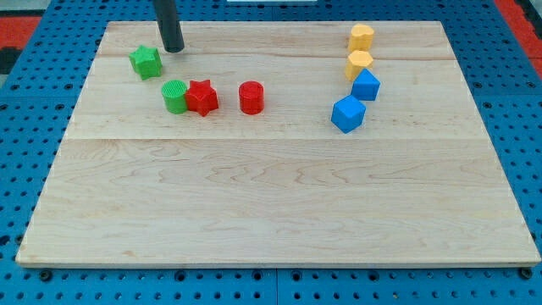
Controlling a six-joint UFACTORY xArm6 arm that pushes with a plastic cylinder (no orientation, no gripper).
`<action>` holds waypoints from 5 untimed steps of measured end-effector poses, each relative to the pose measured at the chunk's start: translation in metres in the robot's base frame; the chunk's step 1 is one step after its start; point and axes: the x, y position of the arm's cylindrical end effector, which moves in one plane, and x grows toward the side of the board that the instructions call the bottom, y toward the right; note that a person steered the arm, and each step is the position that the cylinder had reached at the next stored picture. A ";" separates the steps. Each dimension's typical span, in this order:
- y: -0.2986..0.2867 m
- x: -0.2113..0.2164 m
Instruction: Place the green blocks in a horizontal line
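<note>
A: What is the surface like?

B: It is a pale wooden board [279, 195] that lies on a blue pegboard [517, 93] full of small holes. The board fills most of the view.

A: Where is your tool?

B: My tip [174, 49] stands on the board near the view's top left corner. It is a plain dark rod, so it has nothing that can open or close, and it holds nothing. It is just beside the green star block [146, 62], at that block's upper right. I cannot tell if they touch; I see a thin gap, I think.

A: And the green blocks?

B: There are 2. The green star block is at the view's left, close to the top. The green cylinder block [174, 96] is lower and a little more to the view's right, so the 2 are not on the same level. The green cylinder touches the red star block [202, 97] on its right side.

A: What else is on the board?

B: A red cylinder block [251, 97] stands near the red star, apart from it. At the view's right, 2 yellow blocks [362, 37] [359, 63] stand one below the other, and under them 2 blue blocks [366, 85] [348, 113] follow in a slightly slanted row.
</note>
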 end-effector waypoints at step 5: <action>-0.062 0.079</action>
